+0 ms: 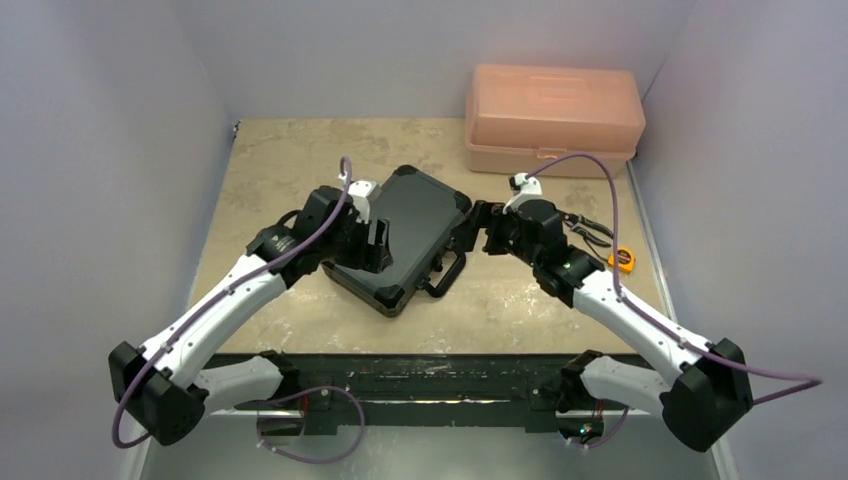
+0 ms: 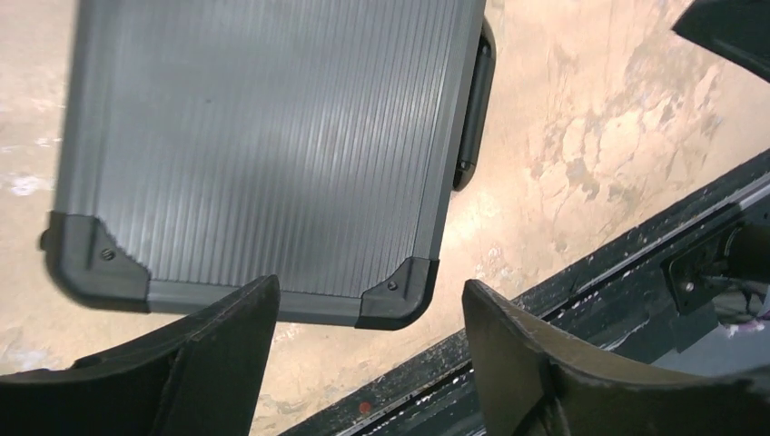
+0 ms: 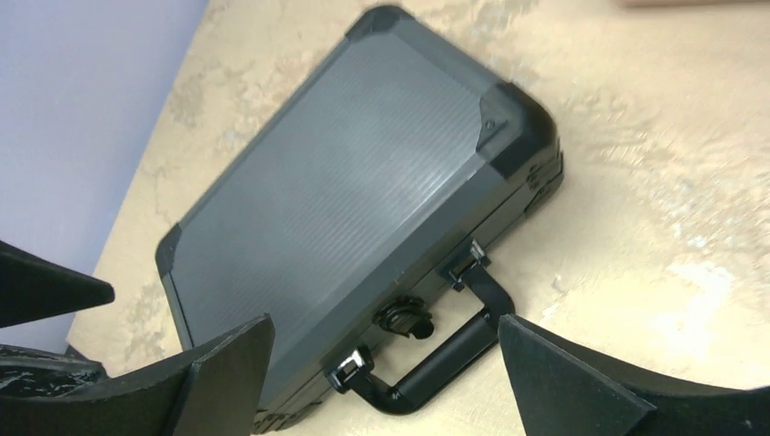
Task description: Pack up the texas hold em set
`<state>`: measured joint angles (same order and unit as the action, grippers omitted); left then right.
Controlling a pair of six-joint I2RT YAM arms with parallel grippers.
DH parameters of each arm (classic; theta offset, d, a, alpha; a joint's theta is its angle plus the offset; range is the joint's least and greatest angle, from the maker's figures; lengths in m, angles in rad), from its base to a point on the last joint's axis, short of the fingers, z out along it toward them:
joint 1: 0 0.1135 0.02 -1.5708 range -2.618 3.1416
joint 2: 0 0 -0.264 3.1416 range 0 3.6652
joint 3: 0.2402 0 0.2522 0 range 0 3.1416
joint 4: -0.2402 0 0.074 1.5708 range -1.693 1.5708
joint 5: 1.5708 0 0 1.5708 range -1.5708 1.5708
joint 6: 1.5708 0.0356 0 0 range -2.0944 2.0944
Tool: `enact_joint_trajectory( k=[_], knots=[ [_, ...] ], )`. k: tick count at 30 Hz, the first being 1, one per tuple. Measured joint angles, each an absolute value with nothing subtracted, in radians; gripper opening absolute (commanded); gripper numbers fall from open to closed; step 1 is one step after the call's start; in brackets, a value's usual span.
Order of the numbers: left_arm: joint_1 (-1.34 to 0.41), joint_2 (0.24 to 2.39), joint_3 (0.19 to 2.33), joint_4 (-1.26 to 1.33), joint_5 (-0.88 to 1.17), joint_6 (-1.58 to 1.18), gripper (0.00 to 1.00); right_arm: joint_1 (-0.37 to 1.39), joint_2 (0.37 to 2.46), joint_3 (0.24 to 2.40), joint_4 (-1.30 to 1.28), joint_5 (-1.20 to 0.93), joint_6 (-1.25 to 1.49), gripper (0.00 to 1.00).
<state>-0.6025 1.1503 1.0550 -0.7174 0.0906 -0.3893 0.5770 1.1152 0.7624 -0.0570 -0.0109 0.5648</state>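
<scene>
Top view: the case (image 1: 415,215) lies flat and shut mid-worktop (image 1: 280,160). Its long axis runs diagonally from the upper right to the lower left, with the handle (image 1: 452,272) on the lower-right edge. My left gripper (image 1: 378,245) hangs over the lid's left half and my right gripper (image 1: 477,228) sits just off the right-hand corner, so both are about equally close.

Left wrist view: jaws spread, nothing in them. The ribbed grey lid fills the upper left, with one black corner cap between the jaws.

Right wrist view: also spread and empty. The handle and a little latch (image 3: 404,318) sit bottom centre, right ahead of me. I'd guess the handle side is the right arm's job. Can't tell if it's latched.
</scene>
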Motion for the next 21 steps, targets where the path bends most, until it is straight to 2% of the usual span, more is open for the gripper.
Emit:
enact_joint_trajectory(
  k=[8,15,21],
  knots=[
    [-0.603,0.922,1.05,-0.708,-0.04,-0.324,0.99,0.577,0.928,0.778,-0.11,0.099,0.519,0.99],
    [-0.603,0.688,0.982,-0.646,-0.188,-0.259,1.0,0.577,0.782,0.767,-0.099,0.194,0.514,0.99],
    [-0.603,0.603,0.931,-0.619,-0.295,-0.197,1.0,0.577,0.694,0.725,-0.065,0.227,0.51,0.99]
  ],
)
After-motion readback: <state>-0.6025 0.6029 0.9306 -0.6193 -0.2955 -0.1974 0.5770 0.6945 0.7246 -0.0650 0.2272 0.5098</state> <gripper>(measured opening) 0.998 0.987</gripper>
